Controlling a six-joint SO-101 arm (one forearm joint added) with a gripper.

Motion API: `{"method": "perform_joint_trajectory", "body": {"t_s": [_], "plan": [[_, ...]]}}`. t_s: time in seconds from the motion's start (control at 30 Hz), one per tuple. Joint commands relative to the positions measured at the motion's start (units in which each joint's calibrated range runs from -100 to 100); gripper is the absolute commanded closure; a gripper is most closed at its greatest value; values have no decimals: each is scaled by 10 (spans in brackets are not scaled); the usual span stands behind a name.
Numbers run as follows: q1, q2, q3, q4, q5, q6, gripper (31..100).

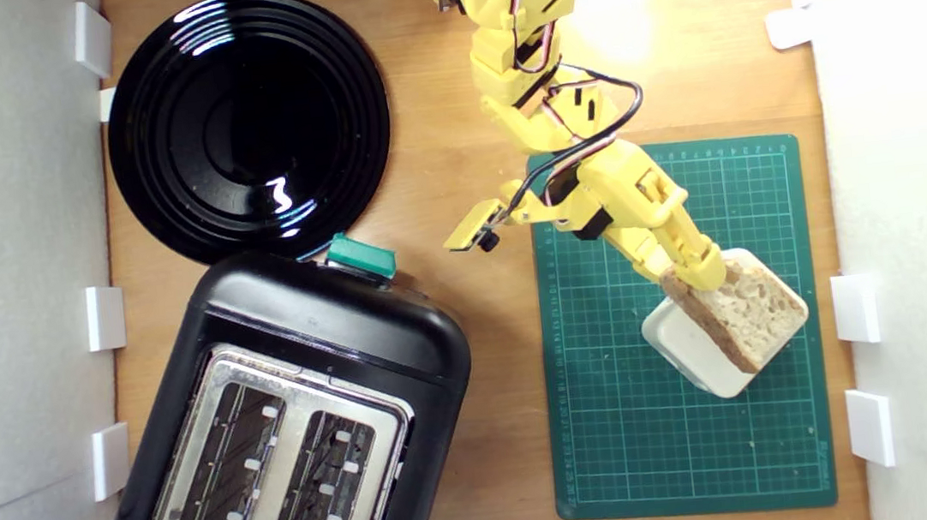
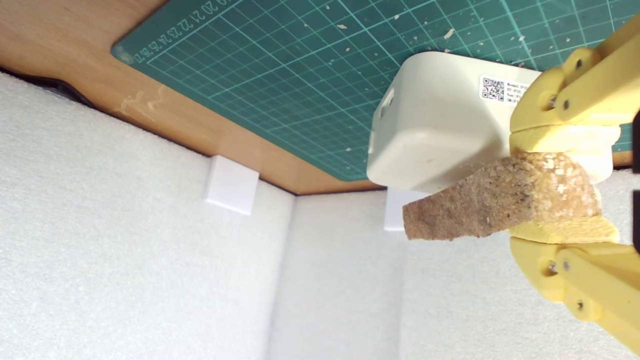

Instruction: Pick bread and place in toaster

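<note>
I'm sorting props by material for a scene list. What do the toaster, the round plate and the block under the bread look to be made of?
Toaster: black plastic body, semi-matte with soft highlights; its top plate looks like shiny metal, reflective around the slots. Round plate: glossy black, with sharp mirror-like glints, glazed ceramic or glass, cannot tell which. Cream block: smooth moulded plastic by its look, with rounded corners and a printed label.

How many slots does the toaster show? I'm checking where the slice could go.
2, both in the toaster's metal top: one slot toward the exterior view's left, one slot toward its right. The frame's bottom edge cuts off their far ends.
</note>
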Motion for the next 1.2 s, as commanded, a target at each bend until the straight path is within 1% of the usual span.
{"method": "perform_joint_trajectory", "body": {"t_s": [0.0, 0.17, 0.27, 0.4, 0.57, 0.63, 0.73, 0.8, 0.87, 1.07, 1.13, 1.17], "plan": [[-2, -12, -14, -4, -10, 2, 714], [1, -53, -8, -3, -9, -1, 712], [5, -91, -9, -3, 22, -2, 714], [2, -168, -9, -3, 79, -2, 715], [6, -292, -11, -3, 134, 2, 715], [8, -349, -13, -3, 176, 3, 715], [27, -438, -13, 3, 227, 3, 715], [30, -496, -13, 4, 246, 3, 716], [47, -550, -14, 6, 259, 3, 716], [82, -643, -17, 6, 266, 5, 716], [82, -662, -23, -3, 274, 28, 716], [79, -672, -52, -16, 316, 51, 716]]}}
